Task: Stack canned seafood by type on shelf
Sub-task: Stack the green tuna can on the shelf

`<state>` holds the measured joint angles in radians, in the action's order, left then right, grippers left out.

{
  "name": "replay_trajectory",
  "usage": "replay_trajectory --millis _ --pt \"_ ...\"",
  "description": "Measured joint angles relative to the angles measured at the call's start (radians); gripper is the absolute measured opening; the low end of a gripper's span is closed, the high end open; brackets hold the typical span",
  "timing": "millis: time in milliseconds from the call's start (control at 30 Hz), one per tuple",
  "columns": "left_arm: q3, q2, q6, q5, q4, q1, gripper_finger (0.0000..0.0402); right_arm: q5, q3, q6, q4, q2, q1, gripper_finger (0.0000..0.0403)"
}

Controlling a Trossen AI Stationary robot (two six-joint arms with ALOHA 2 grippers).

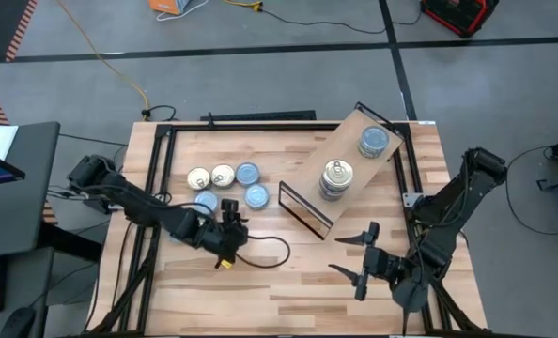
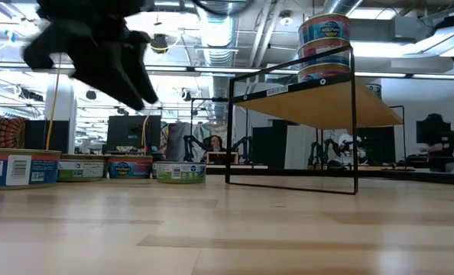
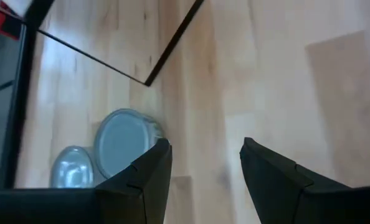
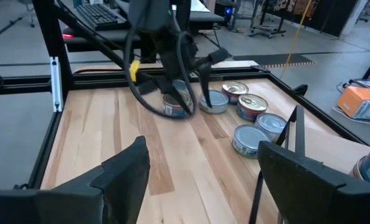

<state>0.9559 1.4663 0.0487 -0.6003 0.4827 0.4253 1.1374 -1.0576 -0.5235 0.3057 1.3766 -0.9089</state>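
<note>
the left gripper [image 1: 224,228] hangs with fingers parted and empty, just beside a blue tin [image 1: 205,202] lying on the table [image 1: 288,272]. coming down off-centre could shove the tin into its neighbours. the right gripper [image 1: 354,258] waits released near the shelf [image 1: 354,150], where two stacks stand.

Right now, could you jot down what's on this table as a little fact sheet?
shelf: light wood board on black frame
gold-lid stack: on the shelf
blue-lid stack: on the shelf
loose tins: more than five on the tabletop, some gold, some blue
left gripper: open, empty, beside loose tins
right gripper: open, empty, waiting near shelf
</note>
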Motion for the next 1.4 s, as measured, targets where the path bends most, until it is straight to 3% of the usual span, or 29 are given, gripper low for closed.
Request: replay_trajectory --millis 267,433,867,1067,1300,1400 --pt "-0.032 0.142 -0.223 -0.029 -0.106 -0.109 0.0180 0.000 0.000 -0.010 -0.003 0.018 0.000 0.0324" --pt "-0.032 0.188 -0.270 0.055 -0.135 -0.199 0.0180 0.000 0.000 -0.010 -0.001 0.024 0.000 0.0324" --pt "-0.144 0.189 -0.511 0.057 -0.274 -0.309 0.0176 0.000 0.000 -0.009 -0.001 0.024 -0.007 0.0324" --pt "-0.194 0.187 -0.537 0.023 -0.335 -0.296 0.0122 0.001 0.000 -0.012 -0.001 0.025 0.002 0.0324" --pt "-0.202 0.185 -0.495 -0.006 -0.326 -0.269 0.0012 0.001 0.000 -0.026 -0.001 0.025 0.002 0.0324" --pt "-0.202 0.185 -0.471 -0.009 -0.317 -0.248 0.0005 0.001 0.000 -0.026 -0.001 0.025 0.002 0.0324"
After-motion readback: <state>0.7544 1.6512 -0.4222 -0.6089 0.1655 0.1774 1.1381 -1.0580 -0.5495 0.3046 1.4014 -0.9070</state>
